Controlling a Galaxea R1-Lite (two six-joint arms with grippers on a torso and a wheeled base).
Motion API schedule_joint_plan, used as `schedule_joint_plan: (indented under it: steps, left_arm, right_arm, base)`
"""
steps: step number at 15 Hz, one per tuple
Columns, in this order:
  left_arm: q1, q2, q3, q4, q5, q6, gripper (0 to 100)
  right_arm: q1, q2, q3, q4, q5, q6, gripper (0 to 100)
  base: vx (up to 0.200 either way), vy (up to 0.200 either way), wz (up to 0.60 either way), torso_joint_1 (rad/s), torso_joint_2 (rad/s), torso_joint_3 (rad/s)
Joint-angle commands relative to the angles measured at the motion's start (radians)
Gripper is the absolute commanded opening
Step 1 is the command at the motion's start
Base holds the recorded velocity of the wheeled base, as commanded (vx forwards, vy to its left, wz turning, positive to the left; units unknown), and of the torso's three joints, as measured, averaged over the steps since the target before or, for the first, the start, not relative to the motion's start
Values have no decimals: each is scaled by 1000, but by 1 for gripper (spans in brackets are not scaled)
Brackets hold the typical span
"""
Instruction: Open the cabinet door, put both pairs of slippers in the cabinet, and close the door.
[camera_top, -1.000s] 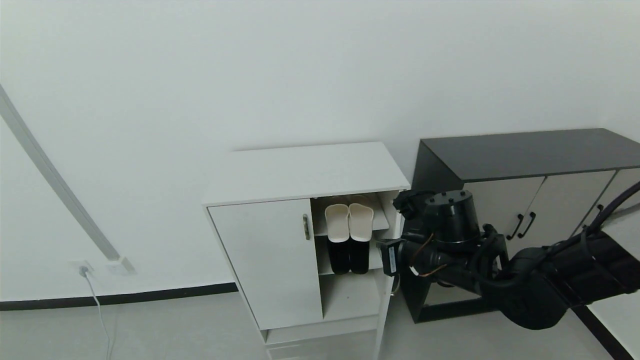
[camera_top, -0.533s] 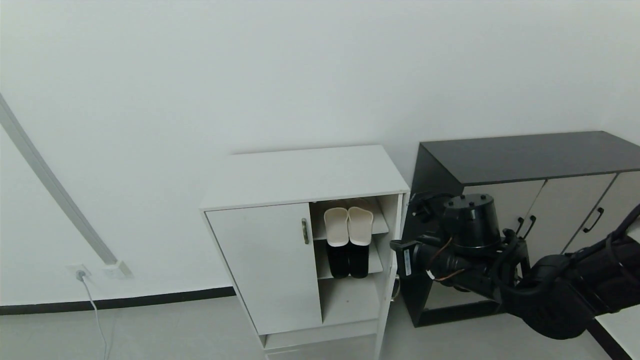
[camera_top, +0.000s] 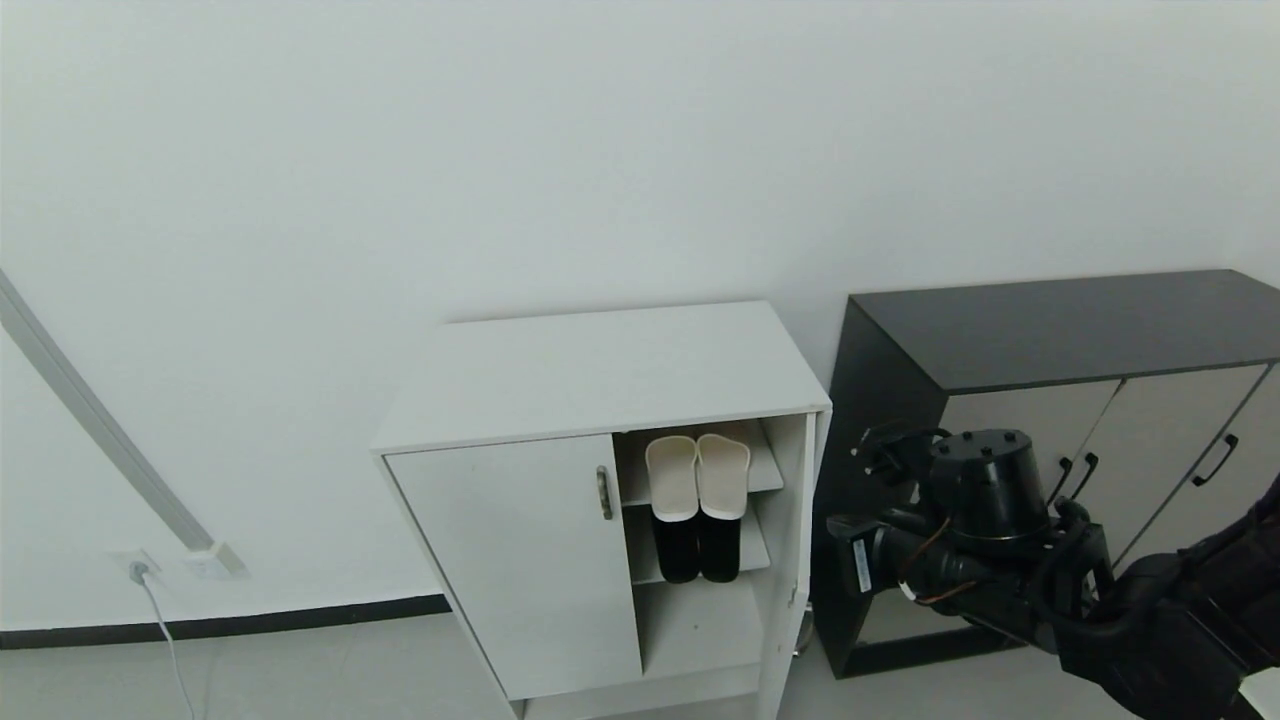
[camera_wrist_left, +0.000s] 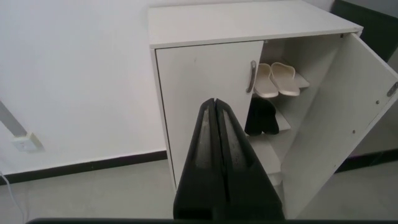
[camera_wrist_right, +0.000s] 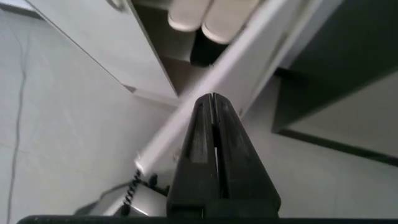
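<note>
Head looks down at cabinet (camera_top: 600, 370); both wrists face it nearer.

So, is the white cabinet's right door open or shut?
Open: the right door stands swung out, showing white slippers above black slippers inside.

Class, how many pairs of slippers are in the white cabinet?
2. The cream pair of slippers on the top shelf; black pair of slippers on the shelf below. The closed door may hide others.
</note>
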Motion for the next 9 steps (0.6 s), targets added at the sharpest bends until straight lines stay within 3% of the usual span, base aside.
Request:
schedule_joint_plan:
  steps: [1, 9]
  left_arm:
    - [0, 1, 0, 0, -1, 0, 0]
    - [0, 1, 0, -1, -1, 2, 0]
  right_arm:
    - [-16, 18, 25, -2, 2, -1, 0]
    - [-28, 138, -24, -73, 10, -1, 0]
  base:
    - [0, 0, 0, 0, 0, 0]
    - [0, 0, 0, 0, 0, 0]
